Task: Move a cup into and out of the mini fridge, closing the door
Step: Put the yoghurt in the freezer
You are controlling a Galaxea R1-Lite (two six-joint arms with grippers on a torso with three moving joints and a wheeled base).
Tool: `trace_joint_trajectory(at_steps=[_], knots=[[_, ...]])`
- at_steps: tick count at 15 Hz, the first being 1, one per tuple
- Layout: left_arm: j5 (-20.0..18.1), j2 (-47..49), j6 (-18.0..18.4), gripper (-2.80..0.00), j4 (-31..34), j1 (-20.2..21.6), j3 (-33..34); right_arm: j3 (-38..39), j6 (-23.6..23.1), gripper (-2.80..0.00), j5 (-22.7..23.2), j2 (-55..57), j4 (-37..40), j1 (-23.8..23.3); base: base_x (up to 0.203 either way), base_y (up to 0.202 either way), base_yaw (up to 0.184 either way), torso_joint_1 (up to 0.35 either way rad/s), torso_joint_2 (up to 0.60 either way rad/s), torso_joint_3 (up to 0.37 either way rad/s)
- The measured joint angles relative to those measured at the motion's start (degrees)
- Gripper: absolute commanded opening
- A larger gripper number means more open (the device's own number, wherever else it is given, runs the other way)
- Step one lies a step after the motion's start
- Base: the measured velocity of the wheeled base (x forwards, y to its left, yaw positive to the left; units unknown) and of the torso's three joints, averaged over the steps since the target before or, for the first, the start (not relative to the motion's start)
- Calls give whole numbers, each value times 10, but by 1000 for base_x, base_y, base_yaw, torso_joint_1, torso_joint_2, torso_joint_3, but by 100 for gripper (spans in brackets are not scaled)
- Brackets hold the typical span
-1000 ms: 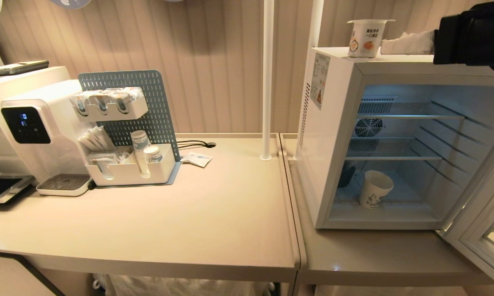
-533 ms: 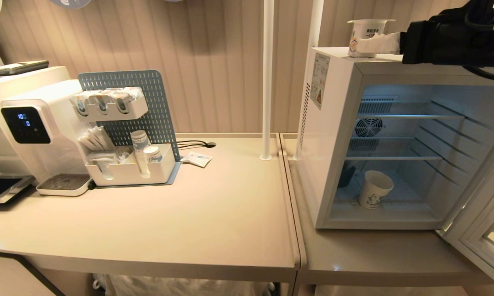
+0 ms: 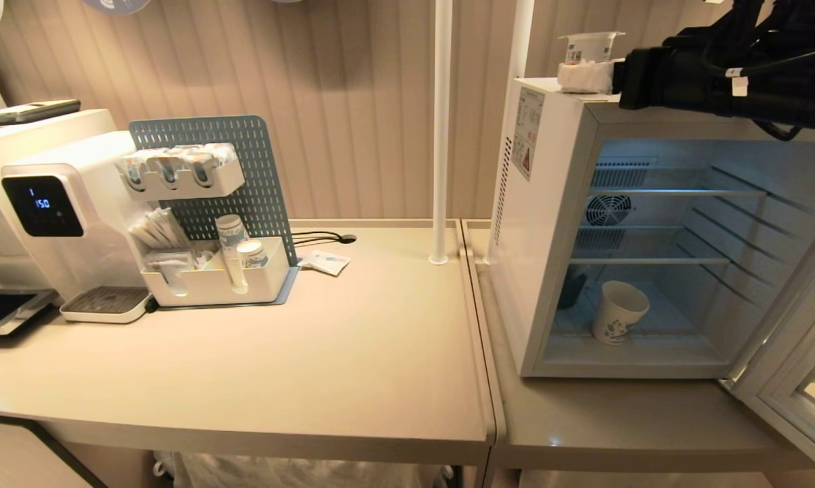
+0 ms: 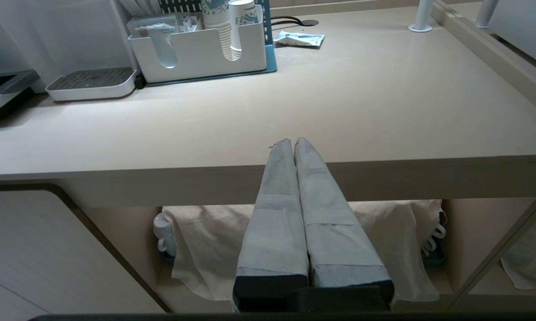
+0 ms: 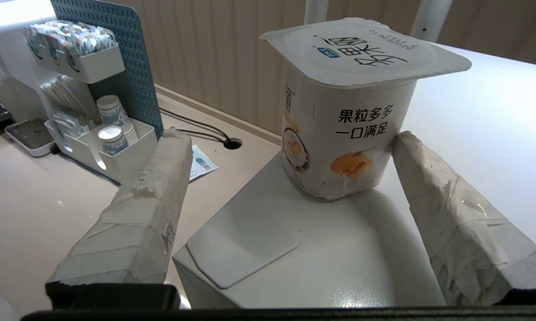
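From the head view we see the mini fridge point(image 3: 651, 230) standing at 3 o'clock on the worktop point(image 3: 312, 352), its door point(image 3: 797, 379) swung open toward 4 o'clock. The cup point(image 3: 619, 312) stands upright on the fridge floor at 7 o'clock of the cavity, below the lower wire shelf point(image 3: 651, 260) and apart from both grippers. At 12 o'clock of the fridge, on its roof, sits a foil-lidded tub point(image 3: 587, 53), with our right gripper point(image 3: 584, 74) reaching in level from 3 o'clock.

Only the right wrist view shows us how that gripper stands: its two paper-wrapped fingers point(image 5: 143, 209) are spread wide, one out past the roof's corner over the worktop, the other with its tip at the tub's point(image 5: 346, 107) lower side; we cannot tell whether it touches. The tub rests on the roof, not lifted. This view also shows the pegboard organiser point(image 5: 103, 89) with stacked paper cups point(image 5: 112, 120) in the distance.

The left gripper point(image 4: 293, 145) shows only in its own wrist view: its wrapped fingers are pressed together on nothing, hanging just before the worktop's front edge. The head view gives us the water dispenser point(image 3: 55, 217) at 9 o'clock
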Motion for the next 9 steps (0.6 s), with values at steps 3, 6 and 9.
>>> trace_joint_trajectory(at_steps=[3,6,9], knots=[[0,0,0,-280,0,0,0,5,-27,0,0,1,-1,-10,0,0,0,0,0,0],[0,0,0,-280,0,0,0,7,-54,0,-1,-1,-1,-26,0,0,0,0,0,0],[0,0,0,-280,0,0,0,7,-61,0,-2,-4,2,-31,0,0,0,0,0,0]])
